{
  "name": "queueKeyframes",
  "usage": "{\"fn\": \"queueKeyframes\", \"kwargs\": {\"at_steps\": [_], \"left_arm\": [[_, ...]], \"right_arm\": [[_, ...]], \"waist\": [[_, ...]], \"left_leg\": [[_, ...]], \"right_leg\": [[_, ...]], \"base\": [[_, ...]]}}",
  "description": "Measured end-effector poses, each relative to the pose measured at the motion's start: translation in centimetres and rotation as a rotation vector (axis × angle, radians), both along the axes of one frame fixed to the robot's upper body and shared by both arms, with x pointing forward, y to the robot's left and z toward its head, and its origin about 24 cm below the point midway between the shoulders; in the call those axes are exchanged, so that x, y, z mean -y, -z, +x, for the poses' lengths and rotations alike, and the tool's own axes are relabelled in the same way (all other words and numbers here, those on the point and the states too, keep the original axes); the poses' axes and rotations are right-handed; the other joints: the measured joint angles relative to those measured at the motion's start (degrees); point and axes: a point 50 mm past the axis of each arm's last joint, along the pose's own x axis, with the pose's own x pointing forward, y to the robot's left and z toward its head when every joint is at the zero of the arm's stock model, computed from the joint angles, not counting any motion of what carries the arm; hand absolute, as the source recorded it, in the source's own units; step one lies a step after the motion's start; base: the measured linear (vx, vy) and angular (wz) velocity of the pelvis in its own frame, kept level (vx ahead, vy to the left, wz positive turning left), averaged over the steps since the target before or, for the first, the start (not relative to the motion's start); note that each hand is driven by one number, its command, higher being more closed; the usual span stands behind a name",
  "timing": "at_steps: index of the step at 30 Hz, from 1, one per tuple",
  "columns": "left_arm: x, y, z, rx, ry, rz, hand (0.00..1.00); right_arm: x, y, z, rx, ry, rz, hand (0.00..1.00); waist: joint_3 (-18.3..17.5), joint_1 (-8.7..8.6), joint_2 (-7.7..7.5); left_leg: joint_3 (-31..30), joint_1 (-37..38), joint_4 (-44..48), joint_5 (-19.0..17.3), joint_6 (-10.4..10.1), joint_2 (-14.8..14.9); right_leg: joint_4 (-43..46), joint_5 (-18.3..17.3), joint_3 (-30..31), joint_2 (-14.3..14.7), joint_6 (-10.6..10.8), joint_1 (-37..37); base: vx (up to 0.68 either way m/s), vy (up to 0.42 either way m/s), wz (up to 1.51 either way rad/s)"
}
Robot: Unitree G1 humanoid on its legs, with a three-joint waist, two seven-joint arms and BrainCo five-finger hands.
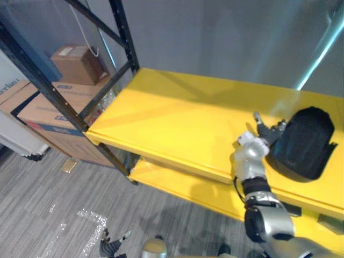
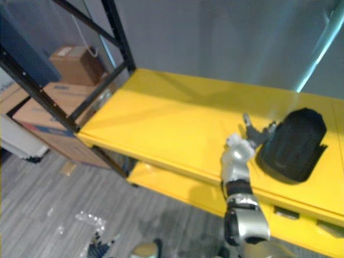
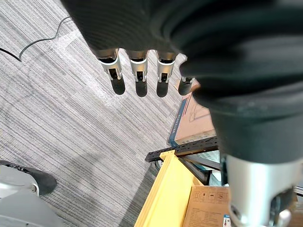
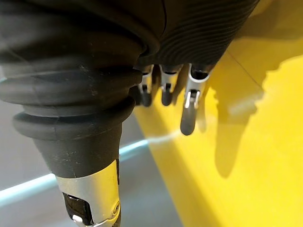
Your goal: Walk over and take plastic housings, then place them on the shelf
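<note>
Shelf (image 1: 177, 118): housing (image 1: 303, 142) beside right robot hand (image 1: 267, 133).

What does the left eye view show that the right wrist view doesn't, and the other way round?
Left eye view: the black domed plastic housing lying on the yellow metal shelf beside the right hand, plus brown cardboard boxes past the black rack frame. Right wrist view: the hand's fingers up close, straight and holding nothing. Both: the yellow shelf and the right hand.

Right hand (image 4: 189, 105): fingers are held straight above the shelf.
Shelf (image 4: 255, 161): yellow surface is shadowed by the fingers.
</note>
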Motion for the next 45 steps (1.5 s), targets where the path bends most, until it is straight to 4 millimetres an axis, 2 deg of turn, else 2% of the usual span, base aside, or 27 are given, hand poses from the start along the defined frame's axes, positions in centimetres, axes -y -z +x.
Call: {"fn": "queueKeyframes", "kwargs": {"at_steps": [5,12,16,20,24,27,30,32,35,37,39,40,41,43,45], "left_arm": [[0.4,0.1,0.1,-0.002,0.028,-0.013,0.0],[0.4,0.1,0.0,-0.009,0.027,-0.015,0.0],[0.5,0.5,-0.6,-0.037,0.027,-0.025,0.0],[0.4,0.5,-0.7,-0.036,0.005,-0.037,0.0],[0.4,0.5,-0.8,-0.036,0.003,-0.039,0.0],[0.4,0.5,-0.7,-0.035,0.006,-0.042,0.0],[0.4,0.6,-0.8,-0.046,0.008,-0.049,0.0],[0.4,0.7,-0.8,-0.053,0.016,-0.059,0.0],[0.1,0.7,-1.0,-0.061,0.004,-0.066,0.0],[-0.7,0.6,-1.1,-0.058,-0.014,-0.055,0.0],[-1.4,0.5,-1.3,-0.059,-0.024,-0.039,0.0],[-2.3,0.2,-1.3,-0.051,-0.038,-0.017,0.0],[-2.7,0.0,-1.3,-0.044,-0.05,-0.007,0.0],[-3.2,-0.1,-1.7,-0.041,-0.075,0.003,0.0],[-3.2,-0.1,-2.3,-0.05,-0.084,0.006,0.0]], "right_arm": [[0.8,0.0,-0.3,-0.011,0.038,-0.007,0.0],[3.2,-0.1,-0.8,-0.019,0.105,-0.007,0.0],[4.0,-0.1,-1.0,-0.02,0.124,0.0,0.0],[4.9,-0.2,-1.2,-0.023,0.142,-0.002,0.0],[5.3,-0.2,-1.0,-0.02,0.084,-0.027,0.0],[5.4,-0.3,-0.6,0.022,-0.046,-0.044,0.0],[4.8,-1.0,0.2,0.083,-0.265,-0.122,0.0],[4.4,-1.5,0.4,0.103,-0.34,-0.169,0.0],[3.6,-3.4,0.3,0.213,-0.443,-0.249,0.0],[3.4,-5.4,-0.3,0.314,-0.481,-0.317,0.0],[3.3,-7.2,-1.0,0.39,-0.483,-0.371,0.0],[3.9,-8.5,-2.0,0.439,-0.455,-0.429,0.0],[4.5,-9.0,-2.8,0.45,-0.418,-0.459,0.0],[5.9,-9.4,-4.3,0.446,-0.311,-0.49,0.0],[7.5,-8.8,-5.6,0.413,-0.193,-0.481,0.0]], "waist": [[0.04,-0.02,-0.07],[0.16,-0.21,-0.24],[0.16,-1.14,-0.25],[0.18,-1.31,-0.28],[0.18,-1.35,-0.28],[0.18,-1.38,-0.28],[0.2,-1.57,-0.29],[0.23,-1.71,-0.35],[0.55,-1.72,-0.85],[1.08,-2.53,-1.7],[1.21,-3.13,-2.52],[1.16,-3.35,-3.45],[1.0,-3.39,-3.99],[0.54,-3.62,-4.81],[0.08,-4.92,-5.54]], "left_leg": [[0.14,0.79,-0.94,0.37,-0.05,-0.09],[0.15,0.87,-1.13,0.49,-0.05,-0.21],[0.16,0.88,-1.25,0.51,-0.03,-0.23],[0.24,0.98,-1.72,0.8,-0.01,-0.27],[0.26,0.98,-1.7,0.82,0.0,-0.29],[0.38,0.91,-1.71,0.89,0.01,-0.3],[0.74,0.88,-1.74,1.05,0.07,-0.35],[0.85,0.9,-1.74,1.05,0.08,-0.37],[1.38,0.71,-1.74,1.05,0.09,-0.38],[1.44,0.59,-1.68,0.98,0.13,-0.12],[1.61,0.11,-1.61,0.95,0.12,0.06],[1.74,-0.42,-1.54,0.92,0.07,0.28],[2.05,-0.51,-1.55,0.82,-0.05,0.36],[3.23,-0.22,-1.55,0.45,-0.14,0.4],[3.59,-0.14,-1.35,-0.02,-0.01,0.4]], "right_leg": [[0.0,0.0,0.05,-0.05,0.0,0.04],[0.02,0.0,0.05,-0.15,0.01,0.02],[0.03,-0.01,0.05,-0.17,0.01,0.0],[0.06,-0.01,0.07,-0.2,0.01,-0.04],[0.13,-0.01,0.11,-0.22,0.01,-0.08],[0.33,-0.01,0.2,-0.27,0.02,-0.38],[0.85,-0.02,0.47,-0.4,0.02,-1.11],[0.98,-0.03,0.58,-0.44,0.04,-1.21],[1.41,-0.07,1.28,-0.47,0.09,-2.02],[1.31,-0.22,1.46,-0.47,0.29,-2.12],[1.26,-0.22,1.67,-0.31,0.28,-2.69],[1.22,-0.16,1.96,-0.06,0.22,-3.41],[1.16,-0.14,2.2,0.09,0.19,-3.66],[0.94,-0.1,3.17,0.33,0.18,-3.94],[0.75,-0.09,3.46,0.31,0.19,-3.94]], "base": [[0.0,0.0,0.0],[0.0,0.0,0.0],[0.0,0.0,0.0],[0.0,0.0,0.0],[0.0,0.0,0.0],[0.0,0.002,-0.01],[0.0,0.006,-0.04],[0.0,0.003,-0.02],[-0.01,0.007,-0.09],[0.0,-0.005,-0.02],[0.01,-0.006,-0.03],[0.03,-0.013,-0.09],[0.03,-0.011,-0.11],[0.06,0.013,-0.2],[0.07,0.022,-0.15]]}}
